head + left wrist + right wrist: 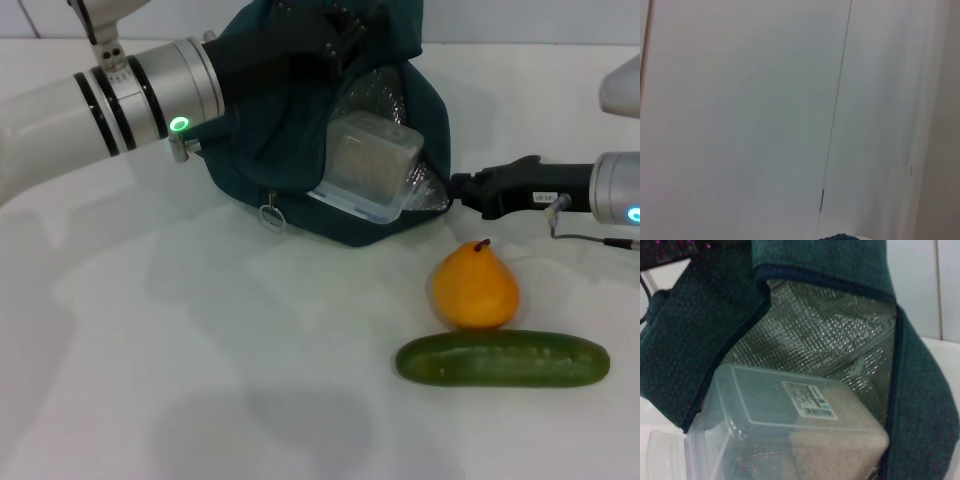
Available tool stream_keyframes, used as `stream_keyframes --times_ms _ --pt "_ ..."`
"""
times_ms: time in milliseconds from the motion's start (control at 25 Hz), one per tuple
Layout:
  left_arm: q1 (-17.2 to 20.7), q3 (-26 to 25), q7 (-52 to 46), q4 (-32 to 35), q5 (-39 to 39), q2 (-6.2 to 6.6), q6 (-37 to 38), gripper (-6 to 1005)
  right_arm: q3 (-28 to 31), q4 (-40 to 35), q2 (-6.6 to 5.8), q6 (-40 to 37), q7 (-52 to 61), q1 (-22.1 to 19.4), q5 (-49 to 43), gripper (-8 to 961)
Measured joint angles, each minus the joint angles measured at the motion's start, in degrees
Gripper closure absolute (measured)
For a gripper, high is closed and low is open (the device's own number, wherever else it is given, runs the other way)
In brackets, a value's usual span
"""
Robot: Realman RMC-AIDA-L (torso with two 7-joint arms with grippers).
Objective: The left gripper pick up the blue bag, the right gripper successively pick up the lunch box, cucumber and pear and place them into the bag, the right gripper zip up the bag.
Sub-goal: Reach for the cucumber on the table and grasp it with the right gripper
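Note:
The blue bag (270, 140) stands on the white table, its mouth pulled open toward the right and the silver lining (830, 335) showing. My left gripper (305, 45) is shut on the fabric at the bag's top and holds it up. The clear lunch box (368, 165) lies tilted in the opening, partly sticking out; in the right wrist view the lunch box (790, 425) fills the lower half of the bag (700, 330). My right gripper (462, 190) sits just outside the bag's right edge, holding nothing I can see. The pear (475, 285) and cucumber (503, 360) lie on the table in front of it.
A metal ring zipper pull (271, 214) hangs at the bag's front. A thin cable (590, 238) trails from the right wrist. The left wrist view shows a pale wall (740, 120) and only a sliver of the bag (840, 237).

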Motion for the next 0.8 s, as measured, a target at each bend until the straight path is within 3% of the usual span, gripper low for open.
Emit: stream_keyframes --times_ms 240,720,800 --pt "0.0 0.0 0.0 0.0 0.0 0.0 0.0 953 0.2 -4.2 -0.33 0.3 -0.2 -2.6 0.0 872" --pt "0.0 0.0 0.2 0.0 -0.7 0.08 0.0 953 0.9 -5.1 -0.69 -1.2 0.3 -3.0 0.1 905" --pt "0.0 0.0 0.2 0.0 -0.7 0.09 0.0 953 0.9 -5.2 -0.75 -1.1 0.6 -3.0 0.1 819"
